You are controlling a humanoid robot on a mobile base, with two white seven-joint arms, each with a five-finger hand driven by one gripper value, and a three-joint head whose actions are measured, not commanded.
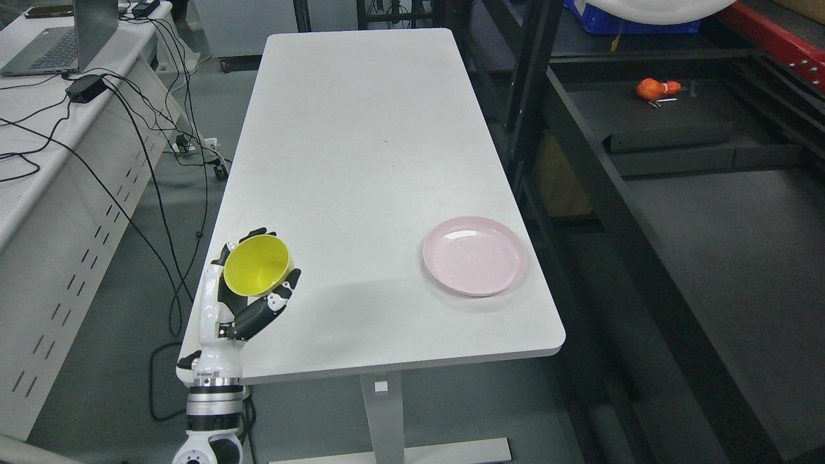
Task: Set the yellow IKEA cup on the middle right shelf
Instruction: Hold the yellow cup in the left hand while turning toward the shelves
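Robot hand [248,287] fingers are wrapped around the yellow cup [257,265], which is held at the white worktop's [361,148] near left corner, well apart from the pink plate [474,255].

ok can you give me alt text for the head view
The robot's left hand grips a yellow cup at the near left corner of a white table, the cup's mouth tilted toward the camera. A pink plate sits near the table's right edge, with dark shelving beyond it.
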